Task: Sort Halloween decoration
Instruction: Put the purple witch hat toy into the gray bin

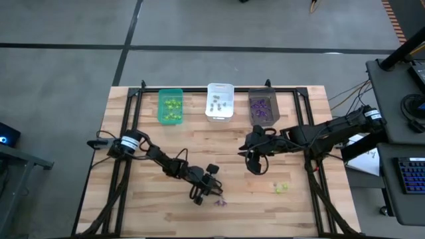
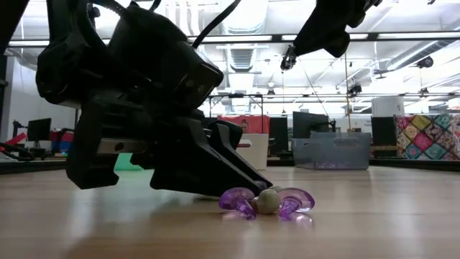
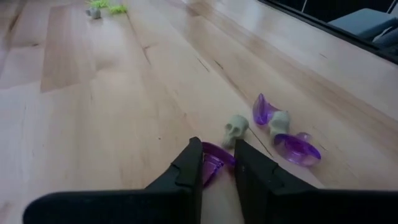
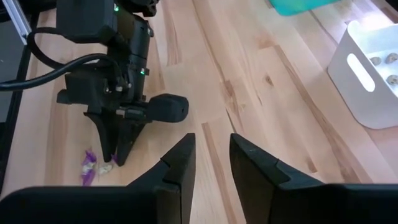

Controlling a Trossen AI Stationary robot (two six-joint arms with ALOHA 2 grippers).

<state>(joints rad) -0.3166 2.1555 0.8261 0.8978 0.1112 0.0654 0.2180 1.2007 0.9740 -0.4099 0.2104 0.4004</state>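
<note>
High view: three bins stand in a row at the far edge of the bench (image 1: pixel 219 149), a green bin (image 1: pixel 170 106), a white bin (image 1: pixel 220 101) and a dark grey bin (image 1: pixel 263 107). Yellow-green trinkets lie in the green bin, greyish ones in the white bin, purple ones in the dark grey bin.

Left gripper (image 1: pixel 211 193) is lowered to the bench surface, well apart from the white bin on its near side. Left wrist view: the jaws are nearly together, pinching a purple trinket (image 3: pixel 213 162) between the two fingertips (image 3: pixel 189 163). Just beside this piece lies a greyish skull trinket (image 3: pixel 236 128). Near it lie two more purple trinkets with another greyish skull between them. Low view: the cluster rests on the wood at the tip of the left gripper.

Right gripper (image 1: pixel 255 162) hangs above the bench on the near side of the dark grey bin, raised clear of the surface. Right wrist view: its jaws stand partly open, with bare wood visible in the gap and nothing held.

Two yellow-green trinkets lie on the bench with a greyish skull beside them, near the right gripper and well apart from the green bin.
</note>
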